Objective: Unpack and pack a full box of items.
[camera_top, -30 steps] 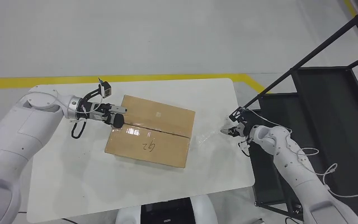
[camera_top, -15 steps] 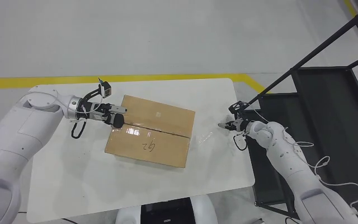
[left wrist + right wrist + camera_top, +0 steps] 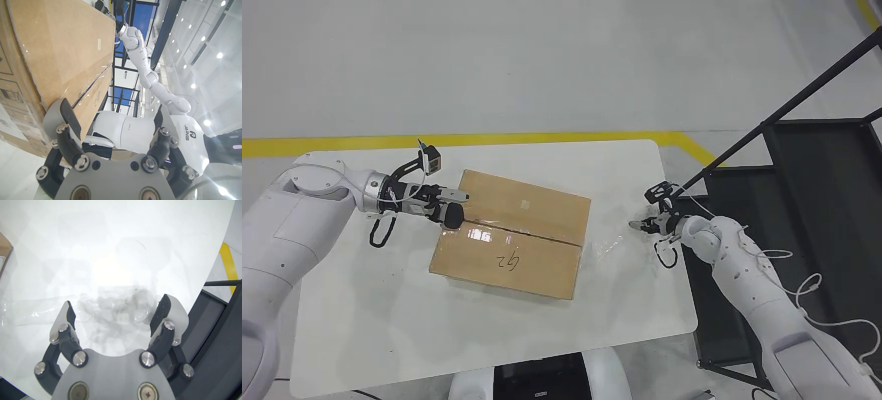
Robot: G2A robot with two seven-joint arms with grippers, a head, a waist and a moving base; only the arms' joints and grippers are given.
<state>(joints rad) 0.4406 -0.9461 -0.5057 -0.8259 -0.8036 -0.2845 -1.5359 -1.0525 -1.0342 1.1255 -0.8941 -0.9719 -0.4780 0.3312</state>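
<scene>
A shut cardboard box with a taped middle seam lies on the white table. My left gripper is at the box's left end, open; in the left wrist view one finger pad rests against the box corner by the seam, and the gripper holds nothing. My right gripper hovers open near the table's right edge. A crumpled strip of clear tape lies on the table between its fingers, trailing toward the box as clear tape.
A dark metal rack stands right against the table's right edge. A yellow floor line runs behind the table. Bare tabletop lies in front of the box and to its left.
My right gripper has shifted a little toward the box and the far side, over the clear tape. The left arm and the box have not moved.
</scene>
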